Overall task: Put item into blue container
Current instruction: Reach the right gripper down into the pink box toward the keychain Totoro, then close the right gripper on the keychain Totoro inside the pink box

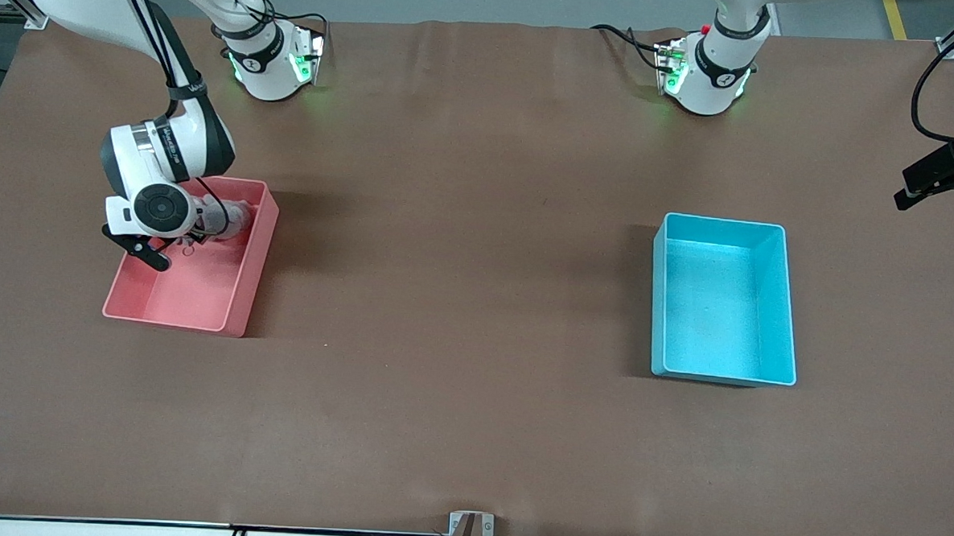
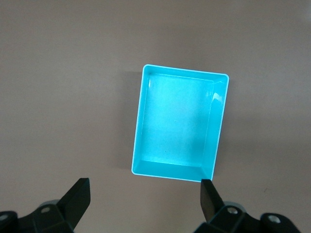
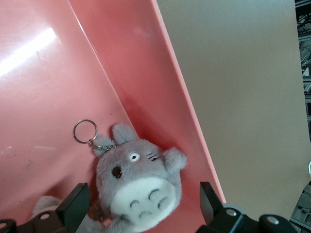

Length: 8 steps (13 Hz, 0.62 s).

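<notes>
The item point(image 1: 228, 217), a small grey plush animal with a pale belly and a key ring point(image 3: 85, 131), lies in the pink bin point(image 1: 238, 290) against the wall that faces the arms' bases. My right gripper point(image 1: 174, 243) is above that bin. In the right wrist view the right gripper point(image 3: 143, 194) is open, with one finger on each side of the item point(image 3: 141, 187) and a gap on both sides. The blue container point(image 1: 725, 303) stands empty at the left arm's end of the table. My left gripper point(image 2: 144, 191) waits open, high over the table beside the blue container point(image 2: 175, 126).
The pink bin's wall point(image 3: 146, 73) rises close beside the plush. My black left gripper with a cable juts in at the front view's edge at the left arm's end. Brown tabletop point(image 1: 459, 299) stretches between the two bins.
</notes>
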Each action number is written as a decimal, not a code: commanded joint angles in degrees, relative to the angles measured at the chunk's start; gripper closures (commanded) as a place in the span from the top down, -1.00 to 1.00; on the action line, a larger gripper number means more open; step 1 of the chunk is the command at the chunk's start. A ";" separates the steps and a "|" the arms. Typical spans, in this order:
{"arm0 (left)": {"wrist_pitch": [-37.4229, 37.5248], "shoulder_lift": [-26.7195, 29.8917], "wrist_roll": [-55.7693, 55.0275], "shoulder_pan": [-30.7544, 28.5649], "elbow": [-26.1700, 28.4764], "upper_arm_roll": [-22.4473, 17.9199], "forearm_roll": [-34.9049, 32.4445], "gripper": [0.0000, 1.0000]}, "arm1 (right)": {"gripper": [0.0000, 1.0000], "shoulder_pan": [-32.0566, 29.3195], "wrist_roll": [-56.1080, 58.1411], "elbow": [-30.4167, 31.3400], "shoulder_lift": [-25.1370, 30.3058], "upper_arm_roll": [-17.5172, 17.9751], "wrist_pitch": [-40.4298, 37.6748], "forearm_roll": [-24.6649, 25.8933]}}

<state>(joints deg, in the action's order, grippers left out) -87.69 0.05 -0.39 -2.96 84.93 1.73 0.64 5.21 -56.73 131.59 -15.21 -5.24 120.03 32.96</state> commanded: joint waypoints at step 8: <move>0.15 0.22 0.30 -0.02 -0.11 0.02 -0.37 1.00 | 0.99 0.15 -7.25 0.51 -3.42 0.41 -0.06 1.58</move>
<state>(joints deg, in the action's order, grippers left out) -87.69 0.05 -0.39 -2.96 84.93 1.73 0.64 5.36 -62.22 131.63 -18.54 -5.10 120.01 32.97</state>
